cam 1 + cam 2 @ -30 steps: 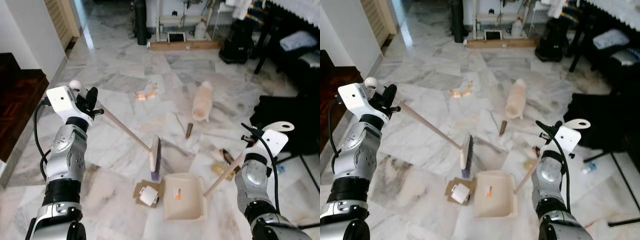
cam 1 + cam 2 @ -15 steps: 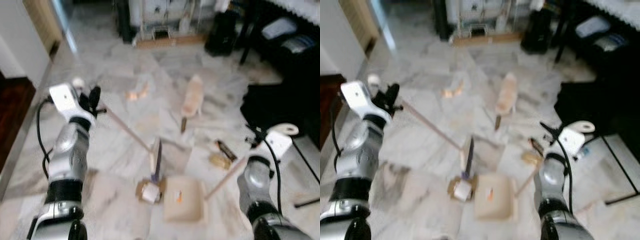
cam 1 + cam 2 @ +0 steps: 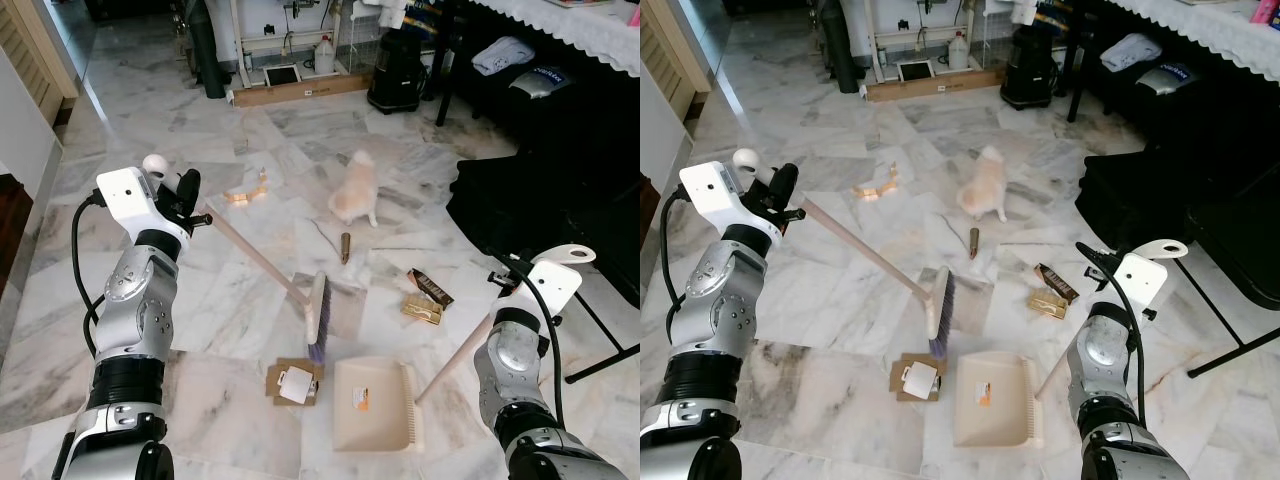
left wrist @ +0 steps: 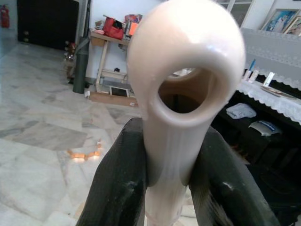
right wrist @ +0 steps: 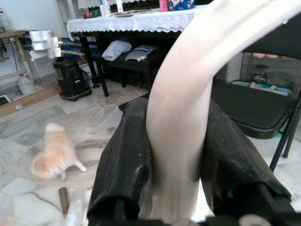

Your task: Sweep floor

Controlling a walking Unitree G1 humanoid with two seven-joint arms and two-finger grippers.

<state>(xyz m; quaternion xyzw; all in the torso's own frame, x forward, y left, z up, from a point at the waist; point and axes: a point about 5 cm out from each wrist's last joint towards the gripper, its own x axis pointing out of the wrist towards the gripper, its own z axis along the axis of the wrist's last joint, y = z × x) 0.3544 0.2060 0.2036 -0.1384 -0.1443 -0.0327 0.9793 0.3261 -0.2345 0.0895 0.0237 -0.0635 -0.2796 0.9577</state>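
My left gripper (image 3: 190, 198) is shut on the top of a cream broom handle (image 4: 183, 80), black fingers (image 4: 117, 183) on either side. The handle slants down to the broom head (image 3: 316, 318), whose purple bristles rest on the marble floor. My right gripper (image 3: 506, 282) is shut on the long handle (image 5: 181, 117) of a cream dustpan (image 3: 372, 405), which lies flat on the floor just right of the broom head. A piece of brown cardboard with a white roll (image 3: 293, 383) lies beside the pan's left edge, below the bristles.
Litter lies further out: a brown wrapper (image 3: 430, 288), a tan packet (image 3: 421, 310), a brown cylinder (image 3: 345, 248) and orange scraps (image 3: 245, 192). A small fluffy cream dog (image 3: 354, 190) stands beyond them. Black bags and furniture (image 3: 520, 190) line the right; a wall corner (image 3: 25, 130) is at left.
The whole view has shifted and sharpened after a blur, so the camera moved. Broom, dustpan and cardboard keep their places relative to my arms. The dog has changed its pose.
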